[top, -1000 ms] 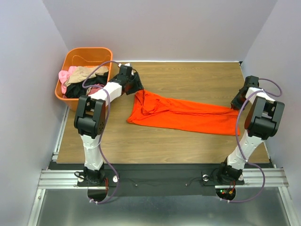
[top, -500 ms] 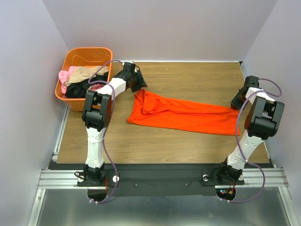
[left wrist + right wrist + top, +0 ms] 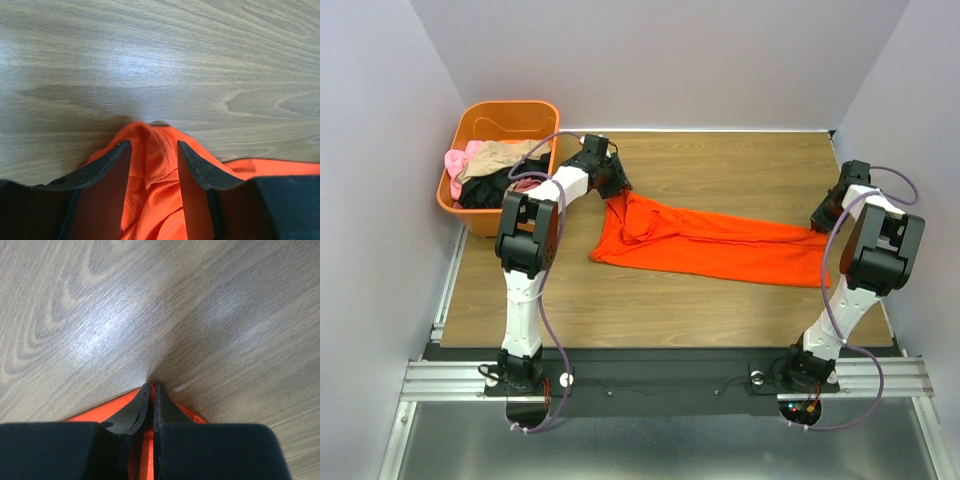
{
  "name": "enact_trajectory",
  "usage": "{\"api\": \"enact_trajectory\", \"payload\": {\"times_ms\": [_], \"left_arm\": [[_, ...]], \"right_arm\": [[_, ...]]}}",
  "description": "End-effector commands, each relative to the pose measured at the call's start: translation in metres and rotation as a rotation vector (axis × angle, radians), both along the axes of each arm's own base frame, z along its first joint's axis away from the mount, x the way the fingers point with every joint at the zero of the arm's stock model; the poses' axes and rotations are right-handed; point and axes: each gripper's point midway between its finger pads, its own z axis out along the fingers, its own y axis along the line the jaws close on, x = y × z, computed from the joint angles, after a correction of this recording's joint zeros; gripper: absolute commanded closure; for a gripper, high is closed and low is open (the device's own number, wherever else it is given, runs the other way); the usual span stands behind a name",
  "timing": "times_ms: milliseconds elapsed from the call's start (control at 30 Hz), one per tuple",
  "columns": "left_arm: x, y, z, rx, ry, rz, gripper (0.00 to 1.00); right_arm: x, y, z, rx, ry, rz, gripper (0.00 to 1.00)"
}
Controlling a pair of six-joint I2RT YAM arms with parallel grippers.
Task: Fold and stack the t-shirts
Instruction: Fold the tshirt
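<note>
Across the middle of the pale wooden bench [image 3: 740, 165] lies the bright orange-red t-shirt [image 3: 710, 242] of soft cloth, drawn out into a long, narrow band that runs from the left arm to the right arm. It is bunched and rumpled at its left end, flatter toward the right, and is doubled over lengthwise. At the bunched end the left fingers [image 3: 106, 172] stand spread on either side of a raised peak of orange cloth; they straddle it but are not clamped on it. At the opposite end the right fingers [image 3: 136, 412] are pressed together, with orange cloth showing on both sides of them and in the thin seam between, so they appear to be pinching the shirt's edge down at the bench. At the bench's left rear corner the rigid orange plastic tub [image 3: 480, 125] holds a heap of other garments [image 3: 490, 160] in pink, tan and black, none taken out. By this showing the task is near its start: the first shirt is only doubled over lengthwise, no stack stands on the bench, and the whole heap is left to do.
</note>
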Motion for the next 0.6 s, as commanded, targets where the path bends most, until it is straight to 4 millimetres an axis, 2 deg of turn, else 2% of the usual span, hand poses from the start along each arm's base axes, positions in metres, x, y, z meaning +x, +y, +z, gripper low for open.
{"api": "enact_trajectory", "payload": {"times_ms": [0, 233, 333, 367, 467, 500, 567], "left_arm": [[0.007, -0.006, 0.010, -0.019, -0.027, -0.015, 0.48], [0.005, -0.011, 0.002, -0.026, -0.011, -0.034, 0.52], [0.005, -0.012, 0.000, -0.029, -0.008, -0.037, 0.58], [0.004, -0.013, -0.001, -0.029, -0.005, -0.040, 0.65], [0.004, -0.014, -0.001, -0.037, -0.007, -0.046, 0.76], [0.004, -0.014, 0.001, -0.039, -0.011, -0.048, 0.86], [0.004, -0.013, 0.002, -0.037, -0.014, -0.045, 0.98]], "right_arm": [[0.007, -0.003, -0.003, -0.002, -0.011, 0.003, 1.00], [0.007, -0.003, -0.003, -0.003, -0.009, 0.003, 1.00], [0.007, -0.004, -0.003, -0.005, -0.010, 0.002, 1.00], [0.006, -0.004, -0.003, -0.006, -0.010, 0.001, 1.00], [0.005, -0.004, -0.004, -0.007, -0.006, -0.001, 0.99], [0.005, -0.005, -0.004, -0.012, -0.003, -0.004, 1.00], [0.004, -0.006, -0.004, -0.017, 0.000, -0.014, 1.00]]}}
